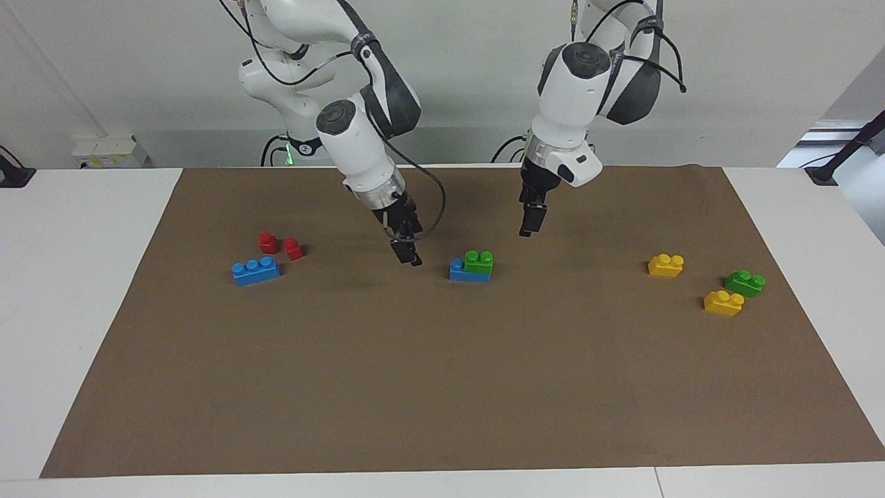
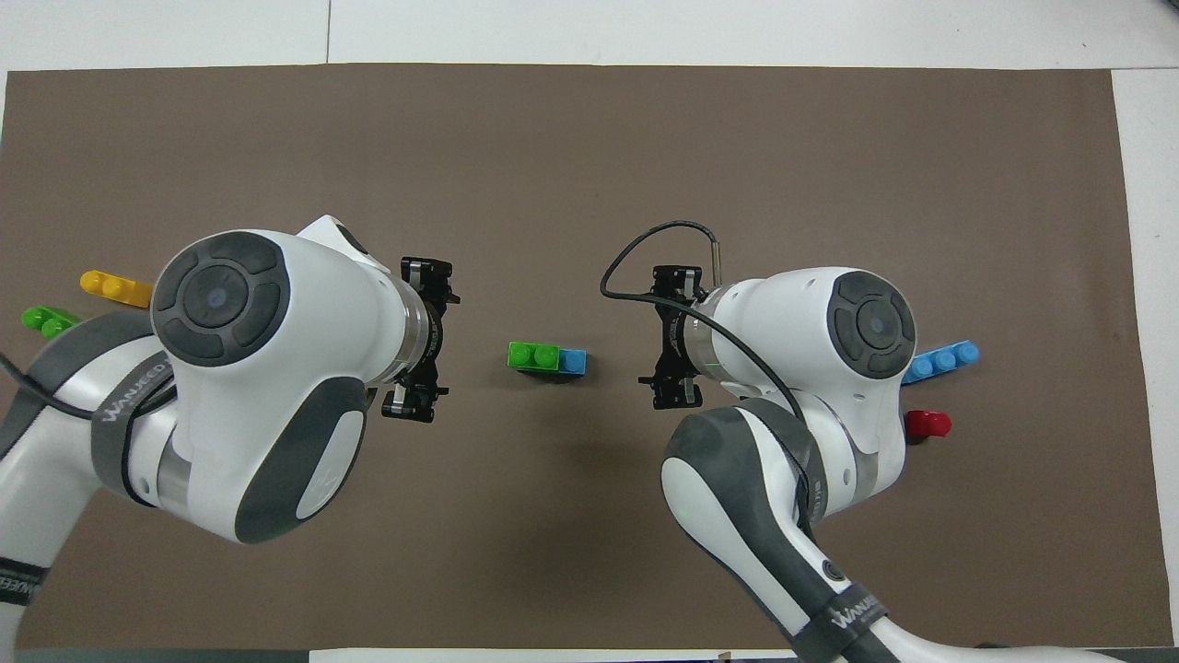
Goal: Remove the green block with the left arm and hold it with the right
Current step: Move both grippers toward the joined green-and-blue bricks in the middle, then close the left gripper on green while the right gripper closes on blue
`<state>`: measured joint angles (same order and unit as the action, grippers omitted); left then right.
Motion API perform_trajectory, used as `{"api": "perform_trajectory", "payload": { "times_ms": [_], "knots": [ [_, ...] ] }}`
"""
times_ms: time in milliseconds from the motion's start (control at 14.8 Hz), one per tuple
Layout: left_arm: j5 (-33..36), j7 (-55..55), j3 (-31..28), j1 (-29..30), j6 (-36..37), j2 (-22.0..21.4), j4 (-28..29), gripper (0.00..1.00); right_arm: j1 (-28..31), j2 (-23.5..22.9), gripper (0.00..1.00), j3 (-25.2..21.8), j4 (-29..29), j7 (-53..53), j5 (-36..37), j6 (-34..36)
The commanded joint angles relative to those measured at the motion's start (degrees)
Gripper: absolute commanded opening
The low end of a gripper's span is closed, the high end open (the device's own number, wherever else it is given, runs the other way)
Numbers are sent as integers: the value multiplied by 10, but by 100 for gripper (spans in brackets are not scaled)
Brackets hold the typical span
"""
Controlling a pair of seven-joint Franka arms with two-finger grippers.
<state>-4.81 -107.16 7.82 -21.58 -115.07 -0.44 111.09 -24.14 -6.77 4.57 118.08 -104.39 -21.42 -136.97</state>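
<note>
The green block is a two-stud brick stuck on top of a blue brick at the middle of the brown mat; it also shows in the overhead view. My right gripper hangs low over the mat beside the stack, toward the right arm's end, open and empty; the overhead view shows it too. My left gripper hangs a little higher over the mat toward the left arm's end of the stack, open and empty, and is also in the overhead view. Neither touches the stack.
A loose blue three-stud brick and two red blocks lie toward the right arm's end. Two yellow bricks and a second green brick lie toward the left arm's end.
</note>
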Motion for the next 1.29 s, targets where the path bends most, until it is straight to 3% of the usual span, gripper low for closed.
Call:
{"api": "perform_trajectory", "payload": {
  "times_ms": [0,406,676,1217],
  "knots": [
    [-8,-33,-10,-17,-17,34,-9,100,-13,-11,100,-2,11,44,-13,-13],
    [-5,-103,-10,-31,-53,83,-10,100,-5,-43,100,-2,-20,115,-62,19],
    [-3,-124,-10,-36,-73,104,-10,100,-10,-95,100,-2,-72,115,-63,14],
    [-1,-157,-11,-75,-93,144,-7,100,-26,-143,100,-2,-85,115,-63,-46]
  ]
}}
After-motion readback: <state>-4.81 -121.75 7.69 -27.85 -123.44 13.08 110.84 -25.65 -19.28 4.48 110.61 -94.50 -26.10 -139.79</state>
